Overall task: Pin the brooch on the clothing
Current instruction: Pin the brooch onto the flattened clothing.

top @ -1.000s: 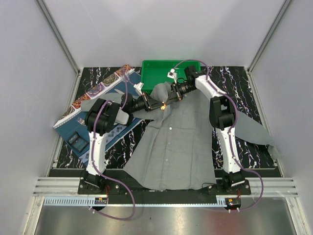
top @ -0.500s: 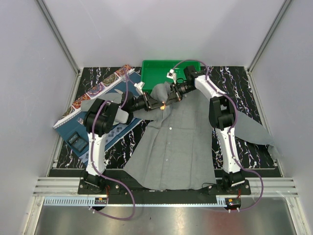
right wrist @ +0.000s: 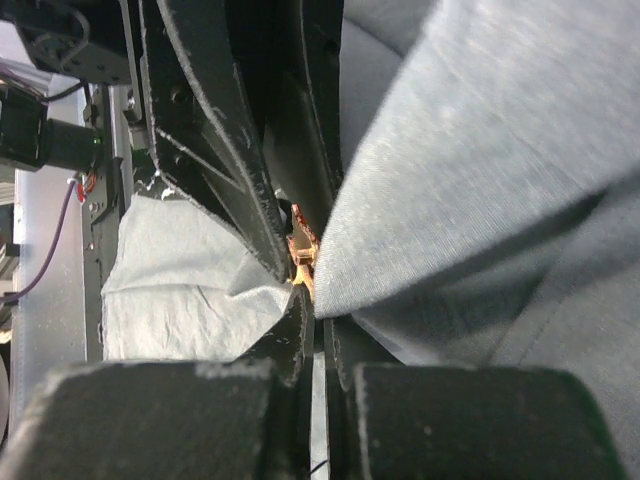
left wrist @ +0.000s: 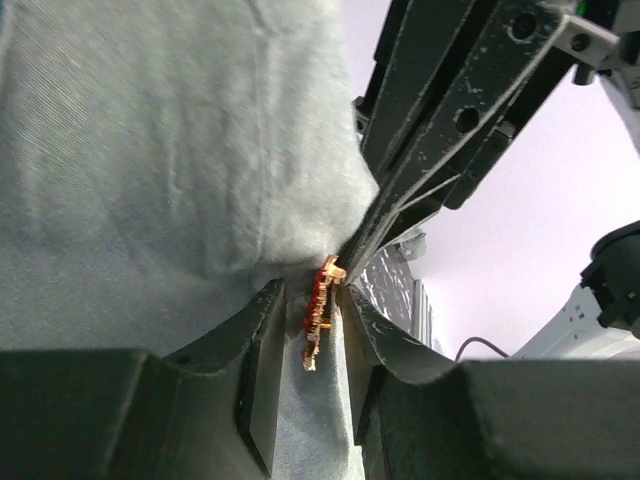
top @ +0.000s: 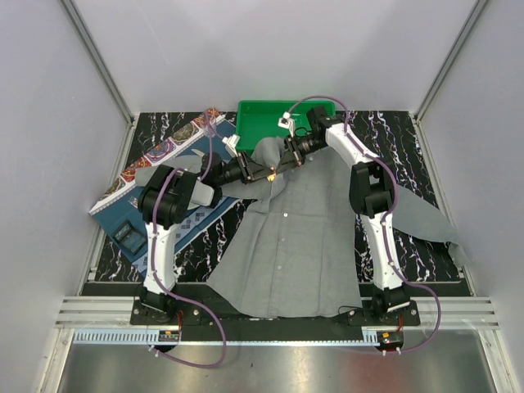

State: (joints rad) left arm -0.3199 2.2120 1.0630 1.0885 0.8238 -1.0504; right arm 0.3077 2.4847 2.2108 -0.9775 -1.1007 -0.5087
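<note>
The grey clothing [top: 303, 237] lies spread on the table, and both grippers meet at its collar end. The tiny red-orange brooch [top: 270, 176] sits where they meet. In the left wrist view the brooch [left wrist: 320, 300] hangs against a fold of clothing [left wrist: 170, 150] between the jaws of my left gripper [left wrist: 310, 290], which stand apart with a gap beside it. My right gripper [right wrist: 313, 300] is shut on a pinched fold of clothing [right wrist: 480, 170], with the brooch [right wrist: 300, 248] right at its tips. Its dark fingers [left wrist: 430, 170] reach in from the upper right.
A green bin [top: 262, 119] stands just behind the grippers. A dark blue patterned placemat [top: 184, 221] lies at the left, partly under the shirt's sleeve, with a small black object [top: 129, 235] on it. The shirt's right sleeve [top: 426, 217] reaches toward the right wall.
My left gripper's jaws have spread apart around the brooch. Both grippers have stayed in place at the collar fold. The right gripper stays shut.
</note>
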